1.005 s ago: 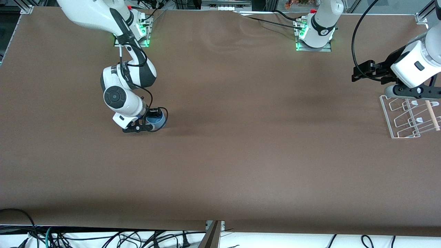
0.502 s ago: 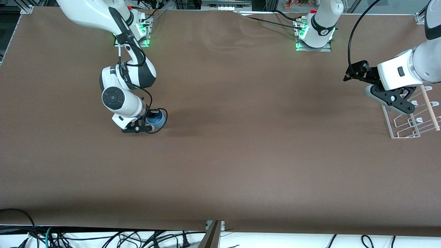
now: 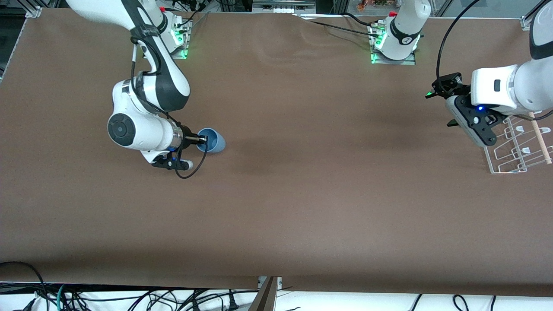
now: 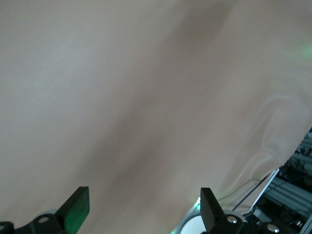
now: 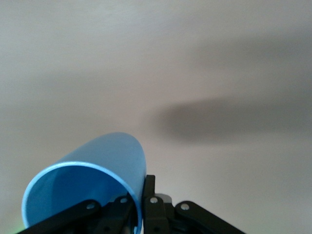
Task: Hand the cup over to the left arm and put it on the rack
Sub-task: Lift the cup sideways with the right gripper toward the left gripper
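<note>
My right gripper [image 3: 201, 141] is shut on the rim wall of the light-blue cup [image 3: 212, 140], one finger inside and one outside. It holds the cup off the table, tilted a little from upright, with its mouth toward the wrist. In the right wrist view the cup [image 5: 95, 175] fills the lower corner at the gripper [image 5: 140, 204]. My left gripper [image 3: 471, 123] is open and empty in the air beside the rack [image 3: 512, 151], at the left arm's end of the table. The left wrist view shows its spread fingers [image 4: 77, 208] over bare table.
The rack's wooden dowel [image 3: 541, 142] lies across its edge at the left arm's end. The brown table cover [image 3: 328, 172] stretches between the two arms. Arm bases with green lights [image 3: 391, 54] stand along the table's farthest edge. Cables hang below the edge nearest the front camera.
My right arm has lifted the cup off the table and tilted it a little from upright. My left gripper has shifted a little and turned.
</note>
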Robot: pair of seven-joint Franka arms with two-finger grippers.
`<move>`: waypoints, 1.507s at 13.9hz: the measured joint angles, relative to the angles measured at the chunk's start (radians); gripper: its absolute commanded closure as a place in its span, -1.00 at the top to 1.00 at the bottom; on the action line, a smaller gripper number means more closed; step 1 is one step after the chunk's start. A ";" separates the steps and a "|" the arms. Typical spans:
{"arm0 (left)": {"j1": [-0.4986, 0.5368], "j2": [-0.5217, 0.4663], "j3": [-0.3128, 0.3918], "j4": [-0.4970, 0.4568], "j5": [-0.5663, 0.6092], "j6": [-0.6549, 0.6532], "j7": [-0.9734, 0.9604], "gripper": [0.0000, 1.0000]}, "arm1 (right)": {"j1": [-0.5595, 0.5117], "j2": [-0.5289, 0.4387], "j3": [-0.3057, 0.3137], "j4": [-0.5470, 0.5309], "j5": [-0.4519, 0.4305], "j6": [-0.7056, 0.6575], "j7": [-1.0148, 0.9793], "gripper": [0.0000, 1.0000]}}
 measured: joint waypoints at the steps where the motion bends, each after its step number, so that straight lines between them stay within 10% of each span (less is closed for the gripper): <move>1: 0.000 0.006 0.000 0.000 -0.025 0.010 0.040 1.00 | 0.009 0.004 0.001 0.043 0.053 -0.034 0.063 -1.00; 13: -0.024 0.072 -0.006 -0.082 -0.343 0.198 0.466 1.00 | 0.151 0.154 0.012 0.364 0.882 0.147 0.912 -1.00; 21: -0.065 0.081 -0.080 -0.084 -0.348 0.381 0.538 1.00 | 0.230 0.240 0.015 0.482 0.946 0.296 1.087 -1.00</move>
